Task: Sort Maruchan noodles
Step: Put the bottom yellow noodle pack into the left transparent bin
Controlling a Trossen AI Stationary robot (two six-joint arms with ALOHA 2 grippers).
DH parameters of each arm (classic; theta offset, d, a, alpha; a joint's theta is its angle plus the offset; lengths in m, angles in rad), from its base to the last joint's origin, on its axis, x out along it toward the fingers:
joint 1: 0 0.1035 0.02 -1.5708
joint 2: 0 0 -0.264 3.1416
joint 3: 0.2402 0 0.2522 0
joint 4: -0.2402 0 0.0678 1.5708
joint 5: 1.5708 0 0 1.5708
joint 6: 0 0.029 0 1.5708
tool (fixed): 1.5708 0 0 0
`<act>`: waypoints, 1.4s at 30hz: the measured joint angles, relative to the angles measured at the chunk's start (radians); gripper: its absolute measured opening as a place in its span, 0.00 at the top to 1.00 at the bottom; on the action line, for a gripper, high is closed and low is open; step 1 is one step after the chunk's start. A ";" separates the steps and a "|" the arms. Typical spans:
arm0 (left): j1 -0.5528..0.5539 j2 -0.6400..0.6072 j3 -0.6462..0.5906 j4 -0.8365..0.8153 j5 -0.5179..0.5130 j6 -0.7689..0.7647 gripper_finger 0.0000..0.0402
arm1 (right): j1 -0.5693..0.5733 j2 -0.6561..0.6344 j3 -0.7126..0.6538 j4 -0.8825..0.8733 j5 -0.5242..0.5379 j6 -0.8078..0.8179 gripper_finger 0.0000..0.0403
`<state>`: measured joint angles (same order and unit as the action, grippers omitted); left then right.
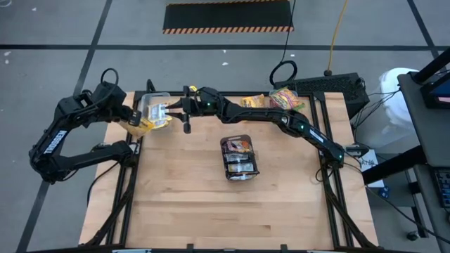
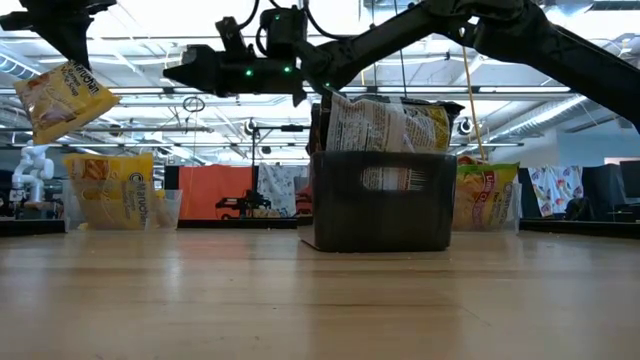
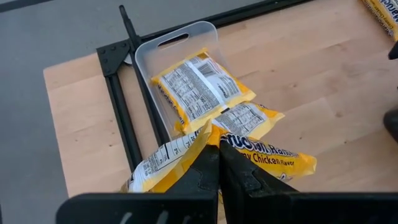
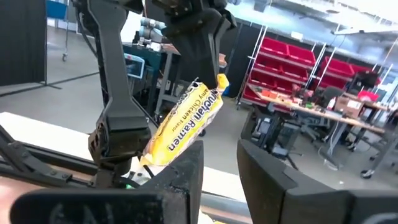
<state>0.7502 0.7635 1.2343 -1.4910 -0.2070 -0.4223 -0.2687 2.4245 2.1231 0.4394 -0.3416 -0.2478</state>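
My left gripper is shut on a yellow Maruchan noodle packet, which hangs over the table's far left corner. Below it, a clear tub holds more yellow packets. My right gripper reaches across from the right, about level and open. It stands close beside the hanging packet with nothing between its fingers. A dark tray at mid-table holds brown packets. Green-edged packets lie at the far right. My left gripper pinches the yellow packet's upper edge between its two fingers, coming from above and slanting down. The packet hangs tilted below the fingers, lifted clear of the tub and the table.
A black frame rail runs beside the tub at the table's left edge. A second clear tub with packets stands at the far right. Bare wood fills the near half of the table.
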 joint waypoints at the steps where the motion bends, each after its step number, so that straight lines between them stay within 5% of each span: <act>1: 0.000 0.000 0.000 0.000 0.000 0.000 1.00 | 0.000 0.000 0.000 0.004 0.000 -0.010 0.77; 6: 0.000 0.000 0.000 0.000 0.000 0.021 1.00 | 0.002 0.000 0.000 0.047 0.000 -0.032 0.77; 19: 0.000 0.000 0.000 0.000 0.000 0.105 1.00 | 0.003 0.000 0.000 0.110 0.002 0.249 0.77; 38: 0.000 0.000 0.000 0.000 -0.001 0.140 1.00 | 0.007 -0.001 0.000 0.303 0.003 0.157 0.77; 42: 0.000 0.000 0.000 0.000 0.000 0.155 1.00 | 0.010 -0.003 0.000 0.343 0.119 0.231 0.77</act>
<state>0.7502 0.7631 1.2343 -1.4914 -0.2074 -0.2671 -0.2588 2.4214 2.1231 0.7819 -0.2229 -0.0169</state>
